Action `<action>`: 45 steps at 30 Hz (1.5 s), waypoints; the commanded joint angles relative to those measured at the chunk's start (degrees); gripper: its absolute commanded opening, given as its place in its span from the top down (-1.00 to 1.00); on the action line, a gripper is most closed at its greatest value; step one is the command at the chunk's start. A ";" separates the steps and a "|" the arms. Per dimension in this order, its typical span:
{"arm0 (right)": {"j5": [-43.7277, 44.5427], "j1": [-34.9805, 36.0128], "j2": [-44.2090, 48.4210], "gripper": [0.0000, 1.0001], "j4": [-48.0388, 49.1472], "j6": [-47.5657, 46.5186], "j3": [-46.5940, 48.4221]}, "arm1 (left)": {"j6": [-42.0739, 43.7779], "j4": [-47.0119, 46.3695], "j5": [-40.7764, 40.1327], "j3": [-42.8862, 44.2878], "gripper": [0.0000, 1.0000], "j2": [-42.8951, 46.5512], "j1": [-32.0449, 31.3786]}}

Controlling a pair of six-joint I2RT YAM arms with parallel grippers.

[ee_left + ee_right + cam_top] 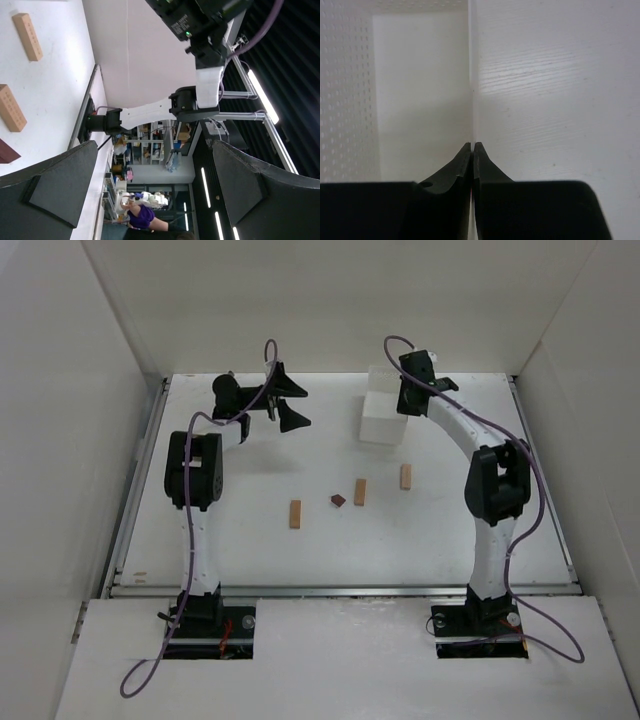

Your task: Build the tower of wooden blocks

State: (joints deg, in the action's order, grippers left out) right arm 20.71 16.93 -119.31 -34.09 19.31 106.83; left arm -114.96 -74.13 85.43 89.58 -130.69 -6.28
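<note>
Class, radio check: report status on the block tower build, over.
Left claw open, raised, empty. Right claw shut on white box wall. Three tan blocks and dark reddish-brown block lie apart on table, nothing stacked. Nothing blocking them.

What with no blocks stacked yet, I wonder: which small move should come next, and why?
Probably lower the left gripper toward the nearest tan block: it stands open and empty above the table, all the blocks lie apart, and the right gripper seems shut on a wall of the white box.
</note>
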 commanded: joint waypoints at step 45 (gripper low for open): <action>-5.51 8.99 28.42 -0.25 -3.78 -2.26 -10.77 | 9.40 -43.56 13.36 -50.37 -1.00 89.80 9.54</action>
State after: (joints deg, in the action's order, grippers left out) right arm 13.21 23.90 -93.97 -32.64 17.32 92.47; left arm -107.37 -74.35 85.60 41.89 -46.63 2.72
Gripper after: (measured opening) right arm 0.624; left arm 0.997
